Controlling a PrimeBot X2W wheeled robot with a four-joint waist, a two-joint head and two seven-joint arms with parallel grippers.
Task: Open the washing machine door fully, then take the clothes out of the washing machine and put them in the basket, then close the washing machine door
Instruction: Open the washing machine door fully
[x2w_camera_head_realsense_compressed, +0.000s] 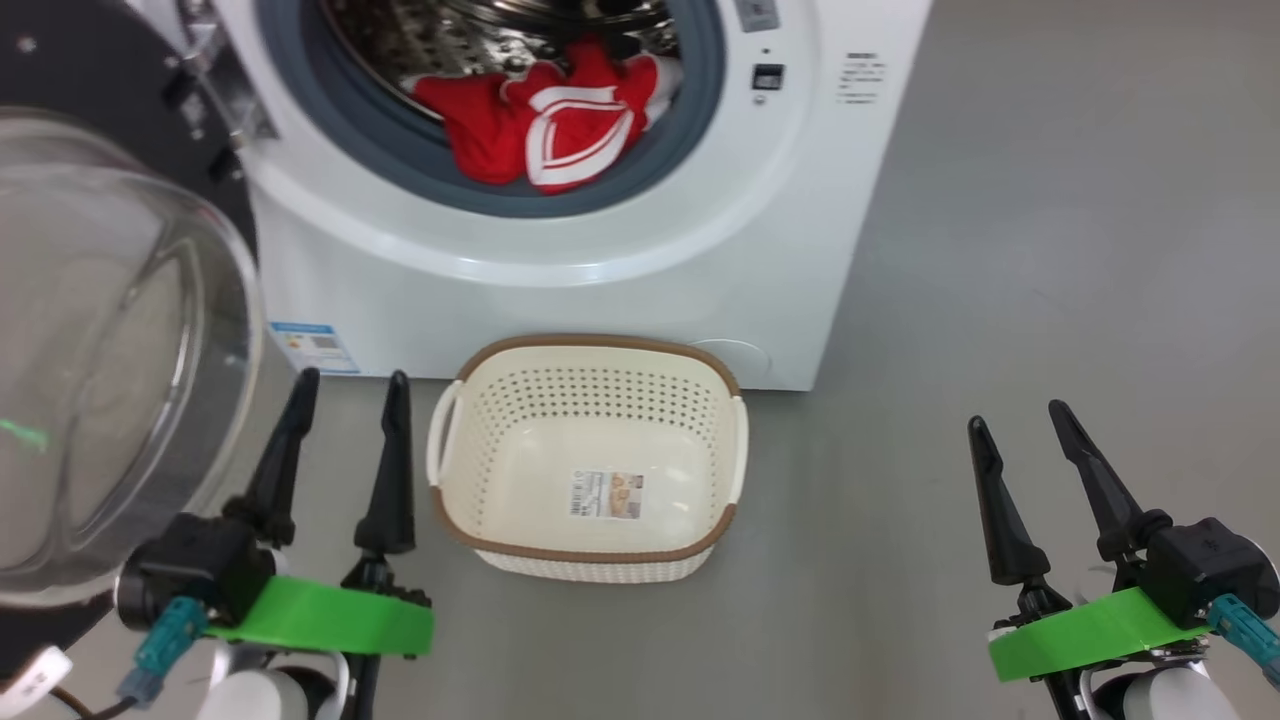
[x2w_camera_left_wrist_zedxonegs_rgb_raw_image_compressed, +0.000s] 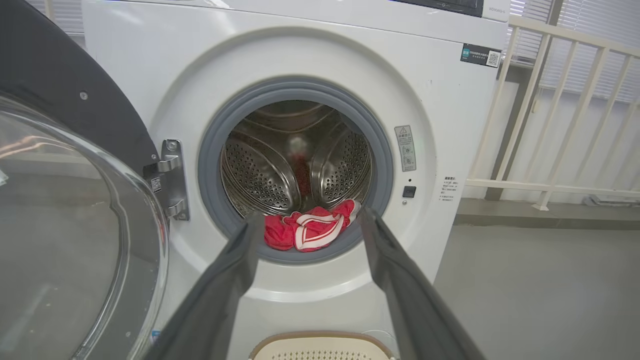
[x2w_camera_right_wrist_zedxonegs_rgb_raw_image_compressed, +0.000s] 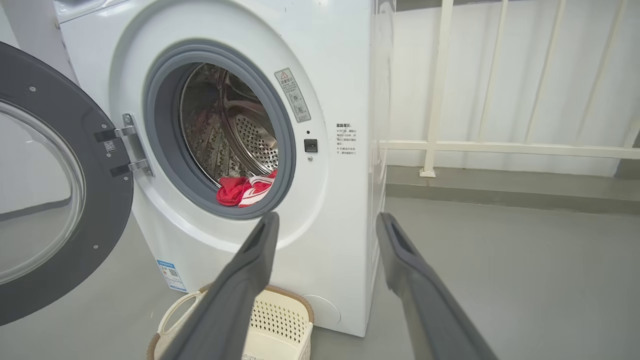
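Note:
The white washing machine (x2w_camera_head_realsense_compressed: 560, 290) stands ahead with its door (x2w_camera_head_realsense_compressed: 110, 350) swung wide to the left, black rim and clear glass bowl showing. Red clothes (x2w_camera_head_realsense_compressed: 545, 125) with a white shield mark lie at the drum's front lip, also seen in the left wrist view as clothes (x2w_camera_left_wrist_zedxonegs_rgb_raw_image_compressed: 307, 231) and in the right wrist view as clothes (x2w_camera_right_wrist_zedxonegs_rgb_raw_image_compressed: 245, 190). The cream basket (x2w_camera_head_realsense_compressed: 590, 560) sits on the floor in front of the machine, holding nothing but its paper label. My left gripper (x2w_camera_head_realsense_compressed: 350, 385) is open beside the basket's left. My right gripper (x2w_camera_head_realsense_compressed: 1015, 415) is open, well to the basket's right.
Grey floor (x2w_camera_head_realsense_compressed: 1050, 250) stretches to the right of the machine. A cream railing (x2w_camera_right_wrist_zedxonegs_rgb_raw_image_compressed: 500, 145) and white wall stand beyond the machine's right side. The open door's glass bulges close to my left arm.

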